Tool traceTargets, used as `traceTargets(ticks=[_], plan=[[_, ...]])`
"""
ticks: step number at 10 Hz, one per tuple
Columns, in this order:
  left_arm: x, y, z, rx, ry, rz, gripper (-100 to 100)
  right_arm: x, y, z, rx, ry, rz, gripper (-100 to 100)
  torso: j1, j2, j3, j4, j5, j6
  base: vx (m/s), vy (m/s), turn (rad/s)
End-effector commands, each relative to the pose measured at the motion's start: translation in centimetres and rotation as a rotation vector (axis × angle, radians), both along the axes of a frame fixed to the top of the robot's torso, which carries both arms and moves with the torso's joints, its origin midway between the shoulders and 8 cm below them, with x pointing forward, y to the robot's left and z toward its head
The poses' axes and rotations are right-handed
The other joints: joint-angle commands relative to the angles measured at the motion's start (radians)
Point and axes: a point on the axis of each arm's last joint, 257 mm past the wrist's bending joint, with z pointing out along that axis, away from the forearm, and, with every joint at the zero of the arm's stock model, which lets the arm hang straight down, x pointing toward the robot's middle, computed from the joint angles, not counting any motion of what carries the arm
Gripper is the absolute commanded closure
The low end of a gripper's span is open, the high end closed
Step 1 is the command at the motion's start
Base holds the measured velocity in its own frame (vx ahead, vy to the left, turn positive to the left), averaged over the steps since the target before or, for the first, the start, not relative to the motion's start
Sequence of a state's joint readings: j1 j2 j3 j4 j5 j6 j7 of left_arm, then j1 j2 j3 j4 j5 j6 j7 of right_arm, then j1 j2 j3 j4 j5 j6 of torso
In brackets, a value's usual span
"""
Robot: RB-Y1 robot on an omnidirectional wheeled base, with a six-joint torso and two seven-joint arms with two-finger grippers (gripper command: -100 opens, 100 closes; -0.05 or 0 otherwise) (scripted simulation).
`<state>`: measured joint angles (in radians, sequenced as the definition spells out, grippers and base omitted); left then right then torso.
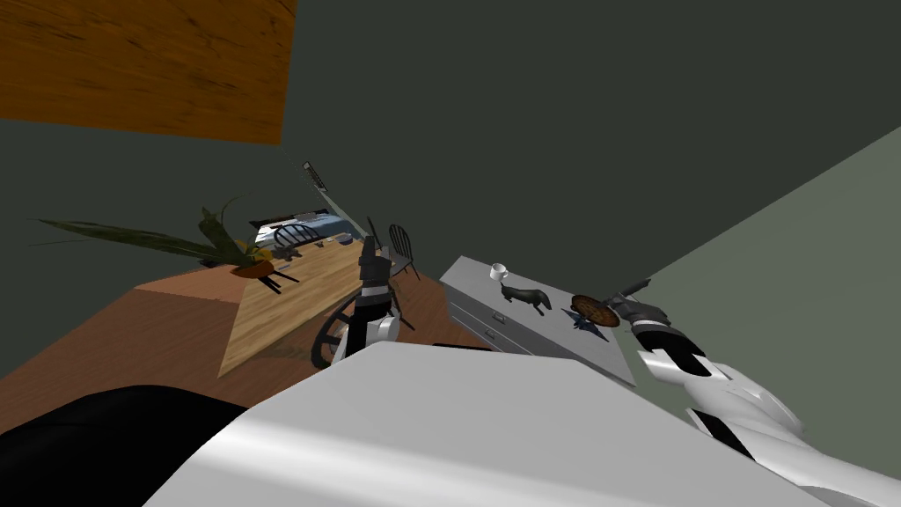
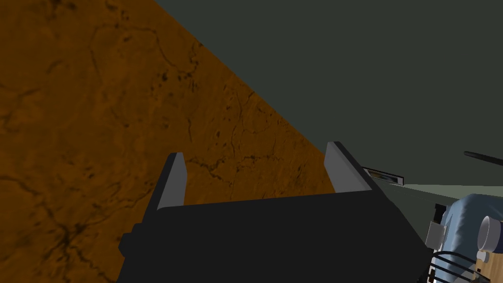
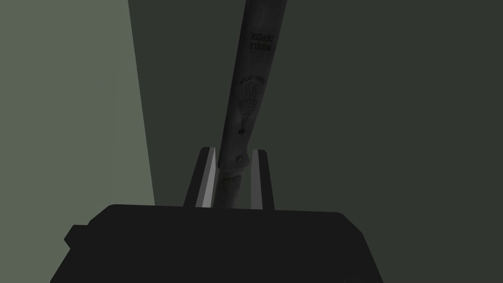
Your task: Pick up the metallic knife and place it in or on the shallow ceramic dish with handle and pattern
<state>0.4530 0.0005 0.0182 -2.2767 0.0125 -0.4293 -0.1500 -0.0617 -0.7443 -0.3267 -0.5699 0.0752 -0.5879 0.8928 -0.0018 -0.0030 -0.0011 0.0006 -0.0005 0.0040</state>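
My right gripper [image 3: 233,169] is shut on a dark grey metallic knife [image 3: 250,88], gripping it near the handle end, and the blade runs on past the fingertips with small lettering on it. In the head view this gripper [image 1: 626,302] hovers just right of a round, brown patterned dish [image 1: 591,309]. The dish lies on a grey drawer cabinet [image 1: 537,339], and the knife [image 1: 637,286] sticks out above its edge. My left gripper [image 1: 374,253] is raised in front of my chest. Its fingers [image 2: 174,179] stand open with nothing between them.
On the cabinet top are a white cup [image 1: 498,271], a dark animal figurine [image 1: 526,297] and a small dark star-like object [image 1: 584,325] beside the dish. To the left stands a wooden table [image 1: 290,295] with a potted plant [image 1: 238,251] and dark chairs [image 1: 400,242].
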Motion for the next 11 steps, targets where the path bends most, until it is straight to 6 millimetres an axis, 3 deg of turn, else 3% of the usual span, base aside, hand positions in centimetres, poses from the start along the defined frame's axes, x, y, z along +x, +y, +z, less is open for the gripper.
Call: traceTargets(ticks=[1, 8, 9, 11], plan=[[0.0, 0.0, 0.0, 0.000, 0.000, 0.000, 0, -0.1, 0.1, -0.1, -0.010, -0.027, -0.021, 100, 0.000, 0.000, 0.000, 0.000, 0.000, 0.000, 0.031, 0.012, -0.083], [0.0, 0.0, 0.0, 0.000, 0.000, 0.000, 0, -0.5, 1.2, -1.7, 0.004, -0.084, -0.087, 100, 0.000, 0.001, 0.001, 0.000, 0.000, 0.000, 0.019, 0.009, -0.055], [0.0, 0.0, 0.0, 0.000, 0.000, 0.000, 0, -0.6, 1.2, -1.9, 0.004, -0.084, -0.089, -100, 0.000, 0.002, 0.001, 0.001, 0.001, 0.000, 0.000, 0.000, 0.000], [0.0, 0.0, 0.0, 0.000, 0.000, 0.000, 0, -0.6, 1.2, -1.9, 0.004, -0.083, -0.089, -100, 0.000, 0.002, 0.001, 0.001, 0.001, 0.000, 0.000, 0.000, 0.000]])
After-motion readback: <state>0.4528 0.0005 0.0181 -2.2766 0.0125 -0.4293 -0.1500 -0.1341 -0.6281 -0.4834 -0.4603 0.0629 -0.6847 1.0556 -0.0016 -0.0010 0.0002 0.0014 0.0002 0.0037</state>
